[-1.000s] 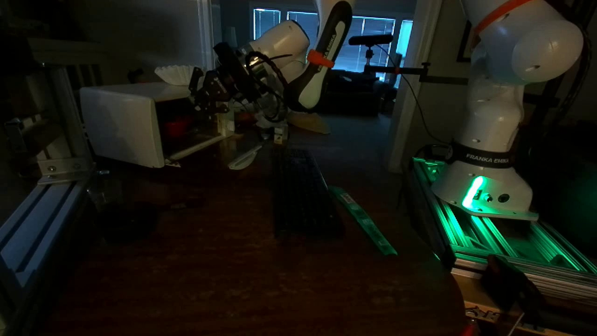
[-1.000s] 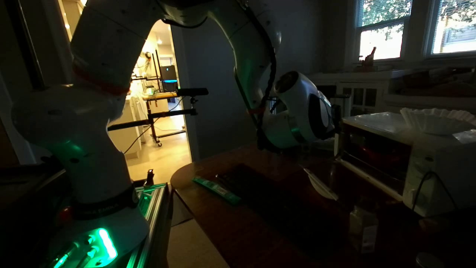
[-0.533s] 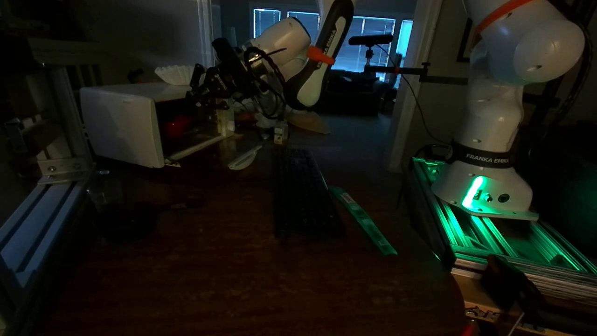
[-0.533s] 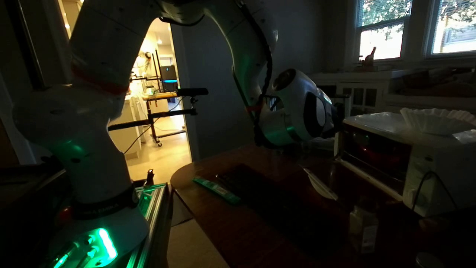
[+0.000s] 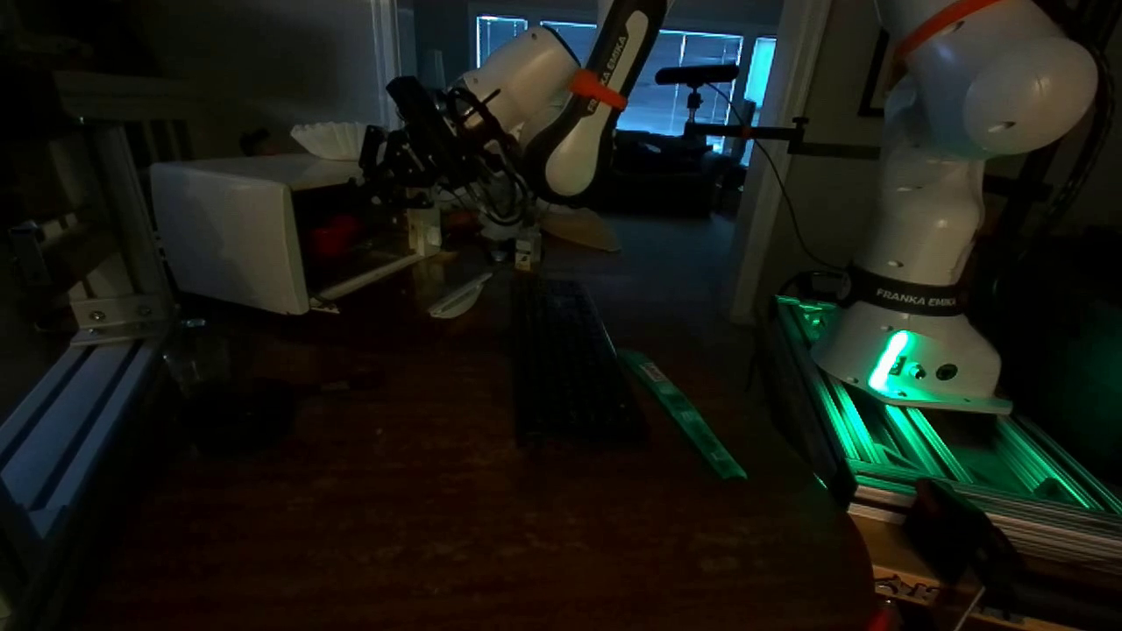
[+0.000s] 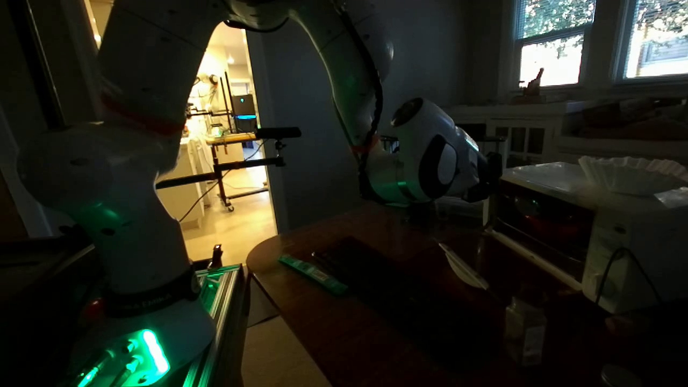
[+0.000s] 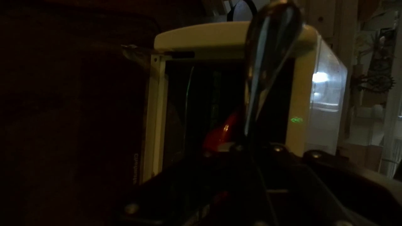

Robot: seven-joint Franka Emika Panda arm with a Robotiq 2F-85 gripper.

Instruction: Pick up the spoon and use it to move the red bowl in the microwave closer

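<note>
Wrist view: gripper point(image 7: 252, 149) is closed on the spoon point(image 7: 262, 62), pinching its narrow stretch. Broad end sticks out free. Too blurred to tell scoop from wide handle end.

The red bowl point(image 7: 218, 135) is inside the microwave point(image 7: 201, 36), partly hidden behind the gripper from the wrist. In an exterior view the red bowl point(image 5: 333, 235) sits low in the microwave, behind its mouth. Too dark to say how deep. In both exterior views the gripper point(image 5: 372, 168) looks to be just outside the microwave, near the top edge of its mouth. Can't make out the spoon in either.

Key relation: bowl lies inward of and below the gripper, and the spoon's long axis doesn't point that way. From the wrist it runs mostly across the microwave's mouth, broad end overlapping the microwave's frame as well as the cavity. No spoon-to-bowl contact that I can see.

My read: pickup done, pull not begun. Next move likely needs a drop plus a wrist turn so the broad end leads into the microwave, past the bowl's near rim, then a draw back toward the mouth. Going in at this angle, I'd expect a snag on the microwave's frame, or a bowl nudged deeper. Spoon could also twist in the grip once loaded.
</note>
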